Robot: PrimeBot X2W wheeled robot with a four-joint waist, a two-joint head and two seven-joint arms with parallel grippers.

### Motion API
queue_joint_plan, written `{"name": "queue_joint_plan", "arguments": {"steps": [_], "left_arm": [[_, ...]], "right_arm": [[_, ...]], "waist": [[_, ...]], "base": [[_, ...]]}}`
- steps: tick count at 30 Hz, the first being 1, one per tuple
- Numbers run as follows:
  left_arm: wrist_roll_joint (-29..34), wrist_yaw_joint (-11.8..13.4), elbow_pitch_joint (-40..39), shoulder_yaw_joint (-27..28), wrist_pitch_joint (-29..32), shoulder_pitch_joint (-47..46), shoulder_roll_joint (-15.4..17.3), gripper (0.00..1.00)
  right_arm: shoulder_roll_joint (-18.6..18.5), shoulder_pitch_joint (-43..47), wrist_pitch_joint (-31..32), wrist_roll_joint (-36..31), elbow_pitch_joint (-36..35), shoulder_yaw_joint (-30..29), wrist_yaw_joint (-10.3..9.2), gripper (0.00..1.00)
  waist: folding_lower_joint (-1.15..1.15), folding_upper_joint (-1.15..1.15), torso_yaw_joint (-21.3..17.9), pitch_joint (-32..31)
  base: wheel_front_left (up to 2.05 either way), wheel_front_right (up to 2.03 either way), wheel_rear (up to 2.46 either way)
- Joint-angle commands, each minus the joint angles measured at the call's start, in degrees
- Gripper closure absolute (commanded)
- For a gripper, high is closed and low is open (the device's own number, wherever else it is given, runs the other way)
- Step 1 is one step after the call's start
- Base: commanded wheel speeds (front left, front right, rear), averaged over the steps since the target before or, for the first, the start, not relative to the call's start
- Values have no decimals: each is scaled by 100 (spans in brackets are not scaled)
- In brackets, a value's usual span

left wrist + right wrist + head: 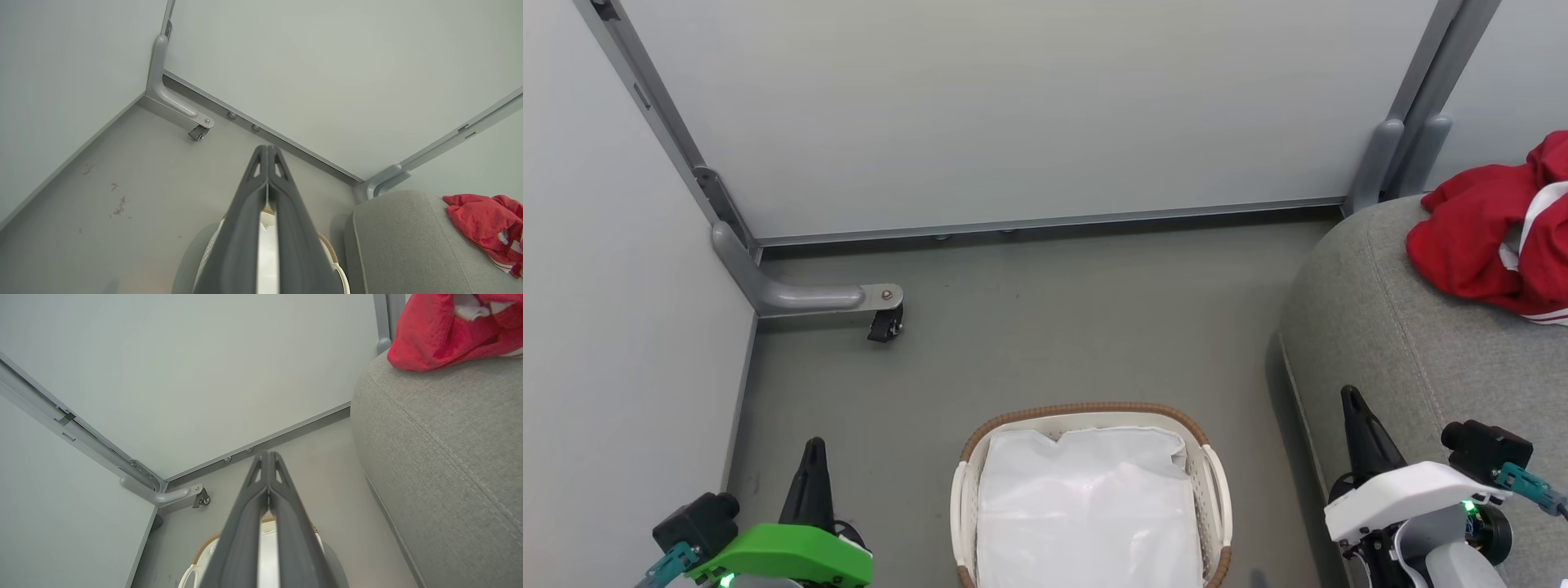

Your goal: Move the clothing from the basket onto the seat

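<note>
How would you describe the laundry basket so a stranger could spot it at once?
Find the big grey sofa on the right; the basket stands on the floor just left of it. It is oval and white with a brown woven-look rim and a white cloth liner, unlike the red clothes lying on the sofa.

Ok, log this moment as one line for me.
basket: white liner inside, no red seen | clothing: heaped on seat | left gripper: shut, empty | right gripper: shut, empty | task: not done
</note>
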Motion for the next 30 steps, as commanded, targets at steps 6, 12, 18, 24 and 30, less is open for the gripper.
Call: {"name": "queue_joint_plan", "arguments": {"steps": [6,12,18,24,30], "left_arm": [[-582,-41,-160,149,172,-161,14,100],[-1000,-51,-215,245,305,-189,16,100],[-1389,-59,-261,333,431,-210,17,100],[-1758,-69,-308,419,548,-236,18,100],[-2102,-77,-353,496,657,-259,19,100]], "right_arm": [[-35,-48,166,677,-162,-71,-2,100],[-39,-42,297,1171,-208,-112,-2,100],[-43,-36,424,1636,-252,-150,-2,100],[-46,-30,540,2069,-291,-188,-2,100],[-50,-25,646,2478,-327,-223,-3,100]], "waist": [[0,0,-6,-6],[0,0,-11,-12],[0,0,-17,-17],[0,0,-22,-23],[0,0,-27,-29]], "base": [[0,0,0],[0,0,0],[0,0,0],[0,0,0],[0,0,0]]}}
